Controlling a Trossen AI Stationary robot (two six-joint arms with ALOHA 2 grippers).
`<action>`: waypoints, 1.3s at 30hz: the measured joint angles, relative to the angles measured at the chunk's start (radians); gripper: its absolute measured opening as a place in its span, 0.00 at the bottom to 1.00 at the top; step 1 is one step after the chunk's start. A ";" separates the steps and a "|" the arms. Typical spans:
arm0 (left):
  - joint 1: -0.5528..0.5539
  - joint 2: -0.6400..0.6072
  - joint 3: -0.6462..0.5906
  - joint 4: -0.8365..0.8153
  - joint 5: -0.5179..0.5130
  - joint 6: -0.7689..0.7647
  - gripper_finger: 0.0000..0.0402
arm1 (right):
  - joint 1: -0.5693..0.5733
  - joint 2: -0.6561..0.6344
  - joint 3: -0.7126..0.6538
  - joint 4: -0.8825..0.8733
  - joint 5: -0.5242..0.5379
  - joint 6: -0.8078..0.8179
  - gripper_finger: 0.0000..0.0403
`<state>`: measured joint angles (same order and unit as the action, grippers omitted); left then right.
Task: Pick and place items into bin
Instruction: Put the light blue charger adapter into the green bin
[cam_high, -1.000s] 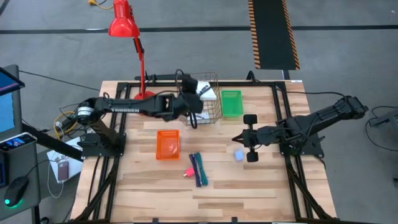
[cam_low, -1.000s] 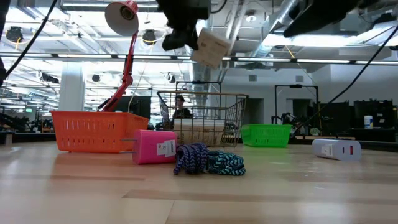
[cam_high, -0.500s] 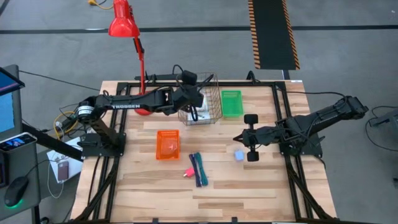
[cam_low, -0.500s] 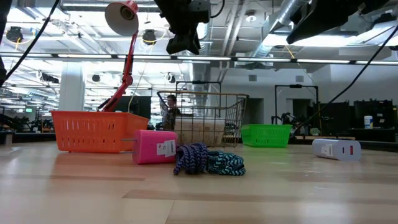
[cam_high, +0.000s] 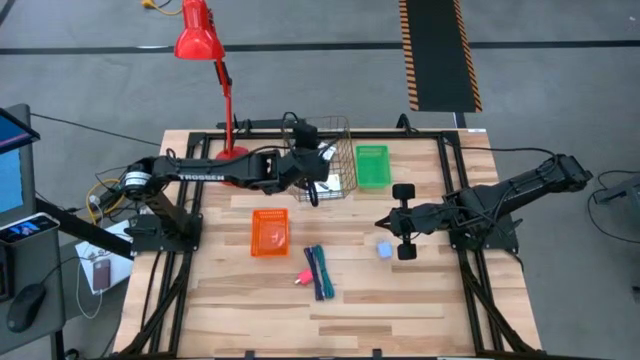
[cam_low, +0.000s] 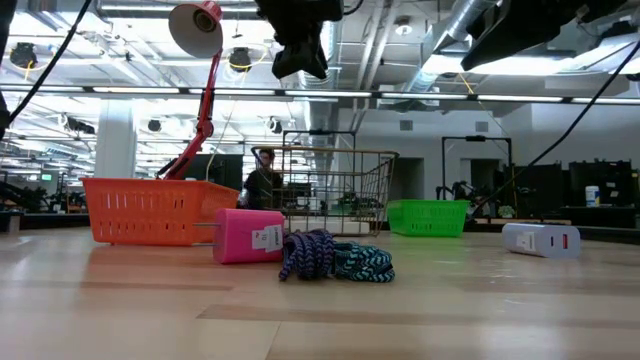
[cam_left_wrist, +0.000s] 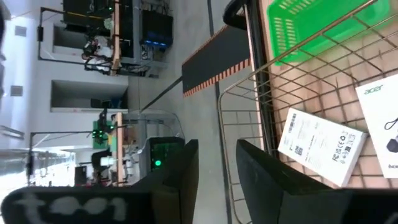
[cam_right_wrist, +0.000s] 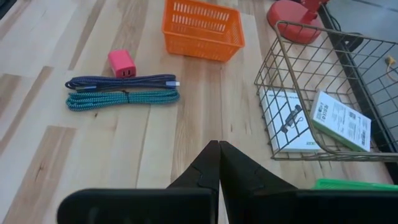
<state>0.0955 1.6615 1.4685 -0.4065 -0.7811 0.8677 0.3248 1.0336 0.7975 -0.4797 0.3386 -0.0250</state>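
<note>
My left gripper (cam_high: 312, 176) (cam_low: 300, 58) hangs open and empty above the wire basket (cam_high: 335, 160), high over its near-left side. Two white boxes (cam_left_wrist: 320, 146) (cam_right_wrist: 286, 121) lie flat on the basket's floor. My right gripper (cam_high: 380, 222) (cam_right_wrist: 219, 148) is shut and empty, hovering at mid-table just beyond a small light-blue adapter (cam_high: 384, 249) (cam_low: 540, 240). A pink charger (cam_high: 300, 278) (cam_low: 247, 236) and coiled blue and teal cables (cam_high: 320, 270) (cam_right_wrist: 121, 90) lie side by side near the table's middle.
An orange basket (cam_high: 269, 232) stands left of the cables and a green basket (cam_high: 372, 166) right of the wire basket. A red lamp (cam_high: 200, 35) rises from its base at the far left. A person (cam_low: 262, 185) shows in the room beyond. Bare wood lies along the near edge.
My left gripper carried a white box over the wire basket and let it go, so the box dropped in. The gripper stayed above the basket, empty. In the low view, the pale box standing in the basket no longer shows upright.
</note>
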 joint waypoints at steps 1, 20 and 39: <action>-0.013 0.000 0.000 -0.002 -0.023 0.000 0.25 | 0.001 0.000 0.000 0.000 0.000 0.000 0.00; -0.294 -0.401 0.002 -0.240 0.382 -0.634 0.25 | 0.020 0.002 0.000 0.012 -0.025 0.026 0.00; -0.520 -0.503 -0.230 -0.231 0.057 -1.097 0.25 | -0.182 0.002 -0.001 -0.140 -0.165 0.045 0.00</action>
<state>-0.4243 1.1586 1.2387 -0.6374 -0.7240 -0.2290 0.1430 1.0359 0.7967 -0.6198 0.1736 0.0204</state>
